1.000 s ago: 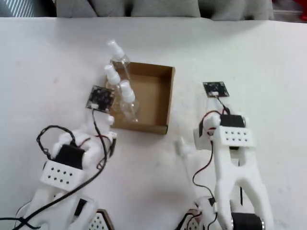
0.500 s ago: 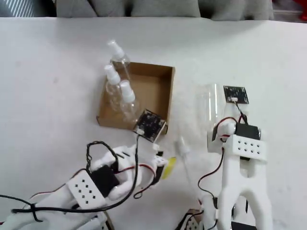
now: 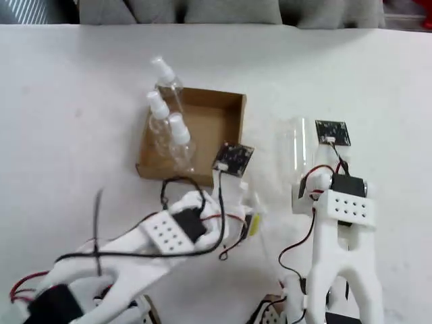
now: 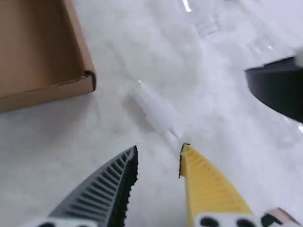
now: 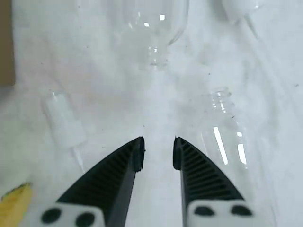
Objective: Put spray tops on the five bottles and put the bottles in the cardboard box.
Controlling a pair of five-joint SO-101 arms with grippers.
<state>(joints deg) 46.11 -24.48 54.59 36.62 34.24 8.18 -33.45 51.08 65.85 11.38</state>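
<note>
Spray top (image 4: 154, 111): one loose, lying flat on the table just off the near right corner of the cardboard box (image 3: 223, 128), not on any bottle.

Change over the last second: the left arm has swung from the box's left side across its front edge. The left gripper (image 4: 158, 153) now sits just short of the loose top, grey and yellow jaws a little apart, nothing between them. The right arm moved right and slightly back early in that second and has held since. The right gripper (image 5: 157, 146) has a narrow gap and is empty, low over the table between two uncapped bottles: one (image 5: 151, 28) ahead, one (image 5: 227, 132) just beside it.

Reading: the left arm looks set to pick up the top. Capping has not begun on the remaining bottles.

Capped bottles (image 3: 179, 145): three, lying along the box's left side, at least one poking out over the far wall.

Surface: white table (image 3: 81, 101), cables trailing from both arms. Behind the far edge, what look like grey cushions (image 3: 202, 10).
</note>
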